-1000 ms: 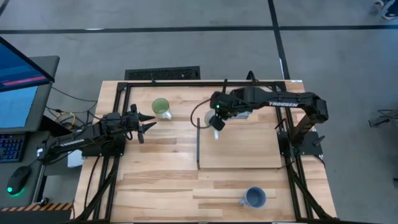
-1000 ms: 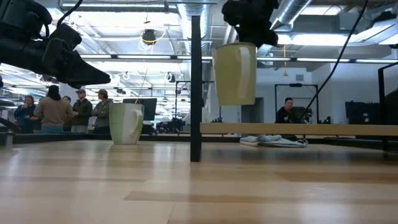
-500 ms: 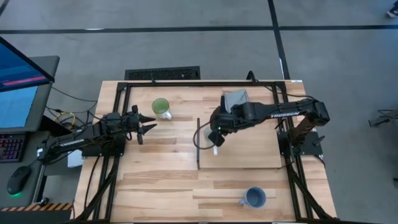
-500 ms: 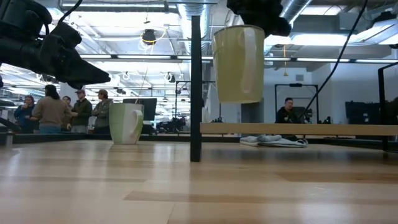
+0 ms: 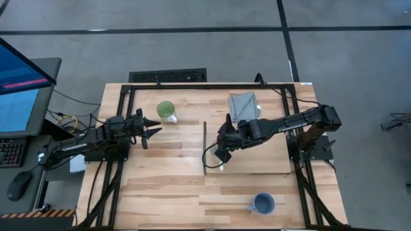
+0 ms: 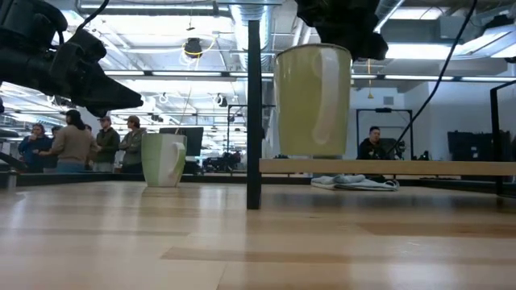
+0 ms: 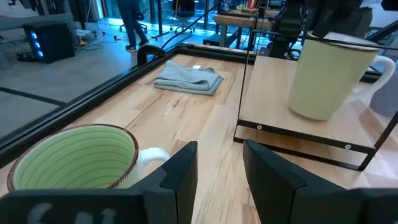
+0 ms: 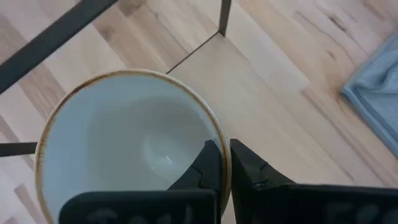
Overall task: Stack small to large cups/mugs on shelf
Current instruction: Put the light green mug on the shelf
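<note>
A cream-white mug (image 6: 313, 101) hangs just above the light-wood shelf (image 5: 257, 157), near its dark-edged left end, with my right gripper (image 8: 225, 163) shut on it. The same gripper appears from above (image 5: 221, 154). Standing upright on the tabletop at the far left is the mug with the green inside (image 5: 166, 110). My left gripper (image 7: 217, 163) waits open beside it, touching nothing. The blue-grey mug (image 5: 262, 204) rests on its base near the table's front edge. My right gripper holds the cream-white mug by its rim (image 8: 219, 138), with one finger inside the mug and one outside the wall. The fingers (image 8: 249, 168) come down from above at a slant. The mug hangs roughly upright, clear of the shelf, its handle (image 7: 380, 67) sticking out sideways.
A folded grey cloth (image 5: 244, 102) lies at the table's far edge behind the shelf. The shelf's dark corner post (image 6: 254, 105) rises at its left end. Black frame rails run along the table's edges. People stand in the room beyond the table.
My right gripper has carried the cream-white mug toward the table's near edge and a little lower, over the shelf's left end. The mug stays upright in the hold. The move has uncovered the grey cloth in the high view.
</note>
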